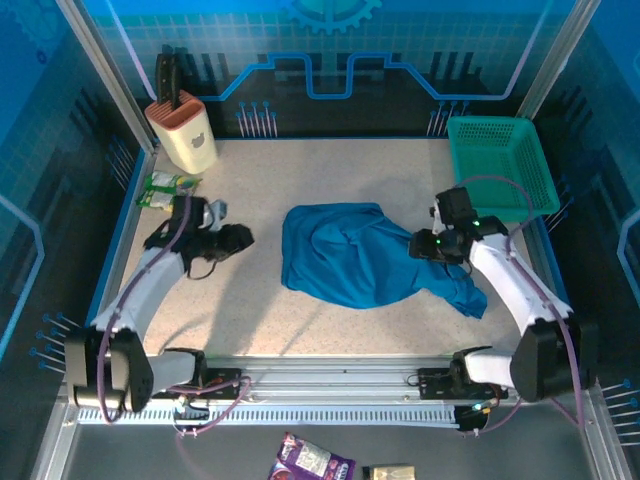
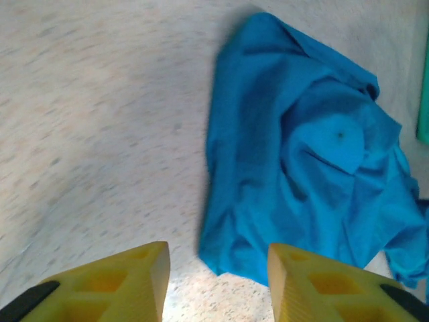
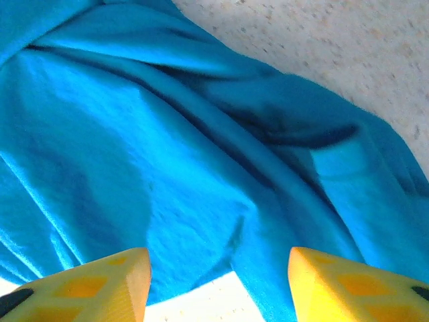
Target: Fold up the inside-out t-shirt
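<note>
Crumpled inside-out t-shirt at mid-worktop, collar lost in folds; left gripper, fingers spread and empty, near its left edge; right gripper likewise spread above it (fingertips cropped), gripping nothing.

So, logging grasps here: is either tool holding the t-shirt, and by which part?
Nothing is held: the left tool and right tool stand open and empty, the t-shirt crumpled on the table.
</note>
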Controlling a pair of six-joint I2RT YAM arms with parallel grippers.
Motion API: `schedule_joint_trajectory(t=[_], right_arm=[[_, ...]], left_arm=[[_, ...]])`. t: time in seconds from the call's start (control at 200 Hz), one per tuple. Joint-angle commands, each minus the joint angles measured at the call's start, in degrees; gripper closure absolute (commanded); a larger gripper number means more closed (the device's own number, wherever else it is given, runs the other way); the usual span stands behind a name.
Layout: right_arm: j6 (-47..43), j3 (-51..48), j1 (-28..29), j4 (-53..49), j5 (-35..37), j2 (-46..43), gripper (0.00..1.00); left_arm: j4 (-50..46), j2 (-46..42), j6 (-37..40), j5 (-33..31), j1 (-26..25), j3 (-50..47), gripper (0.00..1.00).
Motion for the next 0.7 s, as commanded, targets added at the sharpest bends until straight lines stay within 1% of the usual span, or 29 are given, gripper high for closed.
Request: schedule_joint_trajectory(t=[0.0, 0.085, 0.195, 0.29, 0.43, 0.495, 0.53, 0.555, 0.605, 0.63, 0.67, 0.695], right_arm=[[-0.20, 2.82, 1.93, -0.83, 6.30, 4.60, 0.41], [-0.44, 3.88, 2.05, -1.07, 10.11, 7.79, 0.39], [-0.97, 3.82, 1.93, -0.05, 13.09, 10.81, 0.37], [-1.77, 3.88, 1.35, 0.83, 12.52, 13.20, 0.36], [-2.73, 2.88, 0.78, 1.92, 10.81, 16.53, 0.36], [-3.05, 2.17, 0.48, 2.71, 9.68, 17.81, 0.38], [-3.18, 2.03, 0.21, 2.91, 9.06, 18.35, 0.42], [-3.23, 2.01, 0.12, 2.95, 8.69, 18.63, 0.48], [-3.27, 2.34, 0.11, 3.00, 8.57, 18.58, 0.65], [-3.28, 2.64, 0.09, 3.06, 8.59, 18.25, 0.73], [-3.27, 3.28, 0.11, 3.27, 8.46, 17.39, 0.85], [-3.36, 4.10, 0.09, 3.27, 8.24, 16.70, 0.91]], left_arm=[[-3.08, 8.14, 5.17, -6.32, -7.13, 7.14, 0.54], [-4.02, 15.22, 6.21, -10.33, -12.40, 11.77, 0.51], [-5.75, 23.92, 6.61, -15.13, -16.74, 16.91, 0.49], [-6.30, 30.53, 6.92, -16.73, -19.14, 19.75, 0.49], [-9.09, 37.57, 7.72, -27.01, -22.05, 22.05, 0.48], [-9.30, 39.44, 7.67, -29.65, -22.16, 21.67, 0.49], [-9.24, 40.01, 7.88, -30.38, -22.17, 21.14, 0.51], [-9.10, 40.35, 8.08, -30.70, -22.16, 20.85, 0.55], [-8.87, 40.52, 8.56, -31.06, -22.16, 20.21, 0.65], [-8.76, 40.45, 8.74, -31.25, -22.03, 19.99, 0.73], [-8.56, 40.08, 9.09, -31.56, -21.65, 19.80, 0.84], [-8.42, 39.51, 9.38, -31.43, -21.22, 19.74, 0.88]])
